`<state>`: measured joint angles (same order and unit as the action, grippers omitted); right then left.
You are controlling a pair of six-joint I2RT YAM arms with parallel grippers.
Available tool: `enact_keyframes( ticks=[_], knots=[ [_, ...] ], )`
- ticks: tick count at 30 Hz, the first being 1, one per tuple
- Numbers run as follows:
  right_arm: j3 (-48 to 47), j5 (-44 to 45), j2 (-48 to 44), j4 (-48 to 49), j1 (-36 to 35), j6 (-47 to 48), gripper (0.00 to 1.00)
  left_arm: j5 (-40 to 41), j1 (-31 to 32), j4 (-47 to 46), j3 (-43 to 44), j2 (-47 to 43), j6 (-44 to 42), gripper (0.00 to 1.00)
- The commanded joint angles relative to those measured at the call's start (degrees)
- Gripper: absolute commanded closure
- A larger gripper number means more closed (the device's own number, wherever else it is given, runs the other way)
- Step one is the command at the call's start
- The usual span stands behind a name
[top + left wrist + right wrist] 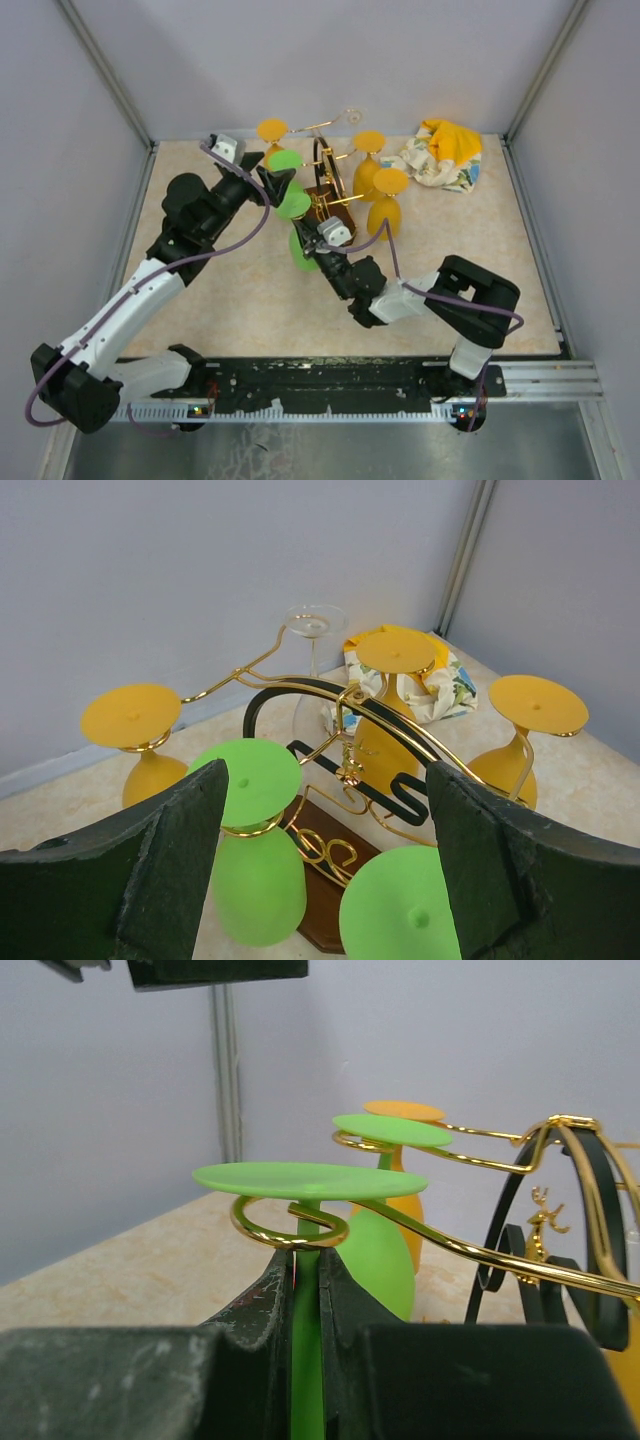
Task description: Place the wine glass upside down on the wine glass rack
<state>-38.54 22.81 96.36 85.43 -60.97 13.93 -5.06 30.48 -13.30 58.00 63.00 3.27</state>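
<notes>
A: What is the right gripper (303, 1272) doing?
B: It is closed narrow on the stem of the green wine glass (310, 1178), just under the foot. The glass is upside down, with the foot on top and the bowl below the fingers.

A: Where does that put it against the wine glass rack (330, 195)?
B: It is at the rack's near-left side. A gold arm ends in a curled hook (290, 1225). The curl runs round the stem right above the fingertips, directly under the foot. I can't tell from the wrist view whether the foot rests on the wire or sits just above it.

A: And the left gripper (320, 850)?
B: Its jaws are wide apart and hold nothing. It hovers over the rack's left side. A second green glass (255, 880) shows between its fingers in that view, lower down, hung on a neighbouring hook.

A: What else is there?
B: Orange glasses (538, 705) hang inverted on other arms, and a clear glass (313, 640) hangs at the back. The rack stands on the table (230, 290) toward the back wall, with a crumpled cloth (440, 155) to its right.
</notes>
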Motion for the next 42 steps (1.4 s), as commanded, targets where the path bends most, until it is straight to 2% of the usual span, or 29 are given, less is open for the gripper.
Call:
enact_keyframes(
  ticks=[1,9,17,21,23,27,30,32,35,38,42],
  knots=[
    [-2.2,-2.9,1.5,5.0,-0.6,0.4,0.97,-1.2,-0.4,-2.1,-0.6,0.5,1.0,0.15],
    [-0.8,-6.4,1.0,5.7,-0.6,-1.7,0.94,-0.9,-0.5,-2.1,-0.7,0.6,0.9,0.15],
    [5.1,-2.1,-2.8,10.0,-2.0,1.7,0.87,-0.2,-0.5,-2.0,-0.6,0.9,1.2,0.14],
    [7.9,0.0,-5.5,9.1,-2.1,2.0,0.84,0.6,-0.6,-1.8,-0.5,1.2,2.2,0.14],
    [9.0,1.0,-6.1,9.0,-2.1,2.3,0.78,0.9,-0.8,-1.5,-0.2,1.5,2.8,0.13],
    [10.3,2.5,-7.4,8.9,-2.2,3.2,0.58,2.1,-0.8,-0.7,0.7,2.1,4.1,0.10],
    [11.0,4.1,-8.8,6.9,-2.3,3.5,0.46,4.0,-0.9,1.1,2.1,2.4,5.1,0.05],
    [11.7,5.0,-10.1,5.7,-2.3,3.4,0.41,6.1,-0.8,3.8,3.7,2.8,5.2,0.01],
    [12.9,6.5,-12.4,3.1,-2.4,3.0,0.37,10.4,-0.8,8.1,6.8,3.5,5.6,0.01],
    [13.7,8.6,-15.8,-3.7,-2.6,1.7,0.30,15.3,-0.8,11.9,9.7,3.7,5.6,0.00],
    [12.6,12.3,-23.1,-21.9,-2.7,-3.2,0.15,21.9,-0.8,15.1,12.5,3.4,5.5,0.01]
  ],
)
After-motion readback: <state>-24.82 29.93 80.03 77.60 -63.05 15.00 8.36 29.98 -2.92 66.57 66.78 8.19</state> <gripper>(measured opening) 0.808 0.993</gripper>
